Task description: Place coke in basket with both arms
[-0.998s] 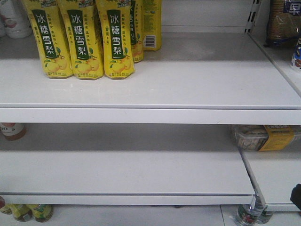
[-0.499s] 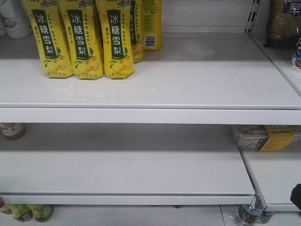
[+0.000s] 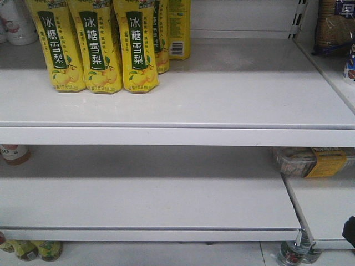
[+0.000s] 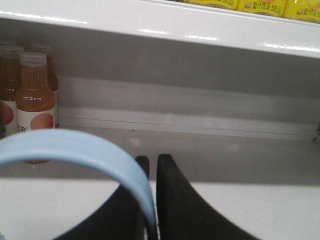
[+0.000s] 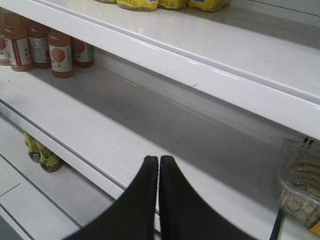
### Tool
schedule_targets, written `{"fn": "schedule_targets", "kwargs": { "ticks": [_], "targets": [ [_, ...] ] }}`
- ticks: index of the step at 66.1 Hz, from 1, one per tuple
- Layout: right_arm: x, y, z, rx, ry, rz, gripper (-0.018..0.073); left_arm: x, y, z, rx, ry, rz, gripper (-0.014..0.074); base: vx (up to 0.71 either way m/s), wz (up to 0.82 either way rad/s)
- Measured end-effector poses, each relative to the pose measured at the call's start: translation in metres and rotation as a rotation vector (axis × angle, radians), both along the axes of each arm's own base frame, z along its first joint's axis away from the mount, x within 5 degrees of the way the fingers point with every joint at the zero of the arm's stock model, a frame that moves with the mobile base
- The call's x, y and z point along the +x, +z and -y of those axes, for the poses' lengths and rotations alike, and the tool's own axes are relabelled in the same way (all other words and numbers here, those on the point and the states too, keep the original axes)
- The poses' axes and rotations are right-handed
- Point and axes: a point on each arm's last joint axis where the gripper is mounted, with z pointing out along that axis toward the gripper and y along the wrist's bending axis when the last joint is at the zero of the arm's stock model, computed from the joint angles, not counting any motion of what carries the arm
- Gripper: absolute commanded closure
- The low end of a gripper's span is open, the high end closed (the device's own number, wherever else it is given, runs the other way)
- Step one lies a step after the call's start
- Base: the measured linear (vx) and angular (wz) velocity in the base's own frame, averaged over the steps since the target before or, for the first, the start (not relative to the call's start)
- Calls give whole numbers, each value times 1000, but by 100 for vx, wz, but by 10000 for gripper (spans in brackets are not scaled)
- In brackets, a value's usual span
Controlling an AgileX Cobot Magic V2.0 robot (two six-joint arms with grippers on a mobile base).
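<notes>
The coke is out of view in every frame. Of the basket I see only its light blue handle (image 4: pixel 75 145), a curved band arching across the lower left of the left wrist view. My left gripper (image 4: pixel 152 159) is shut on that handle, which runs down between its two black fingers. It hangs in front of the white middle shelf (image 4: pixel 225 200). My right gripper (image 5: pixel 158 160) is shut with nothing between its fingers, hovering over the front edge of the same shelf (image 5: pixel 100 125). A dark shape (image 3: pixel 349 231) at the right edge of the front view is too small to name.
Yellow pear-drink bottles (image 3: pixel 94 44) stand on the upper shelf at the left. Orange tea bottles (image 4: pixel 35 95) (image 5: pixel 62 55) stand at the left of the middle shelf. A clear plastic food box (image 3: pixel 310 162) (image 5: pixel 300 185) lies at its right. More bottles (image 3: pixel 33 249) stand on the lowest shelf.
The front view has not shifted. Nothing on the shelves has moved.
</notes>
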Motion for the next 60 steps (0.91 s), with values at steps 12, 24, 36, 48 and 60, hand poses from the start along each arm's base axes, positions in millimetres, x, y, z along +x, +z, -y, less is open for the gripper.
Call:
{"fn": "schedule_targets", "kwargs": {
  "ticks": [12,24,36,48,60],
  "targets": [
    [0,0,0,0,0,0,564,0,0,0,0,0,0,603,0,0],
    [0,0,0,0,0,0,564,0,0,0,0,0,0,603,0,0],
    [8,-25,-2,-13,-34,-32,564,0,0,0,0,0,0,603,0,0],
    [16,-66,4,65,-177,-51,564,0,0,0,0,0,0,603,0,0],
    [19,-88,15,215,-356,9,564,0,0,0,0,0,0,603,0,0]
  ]
}}
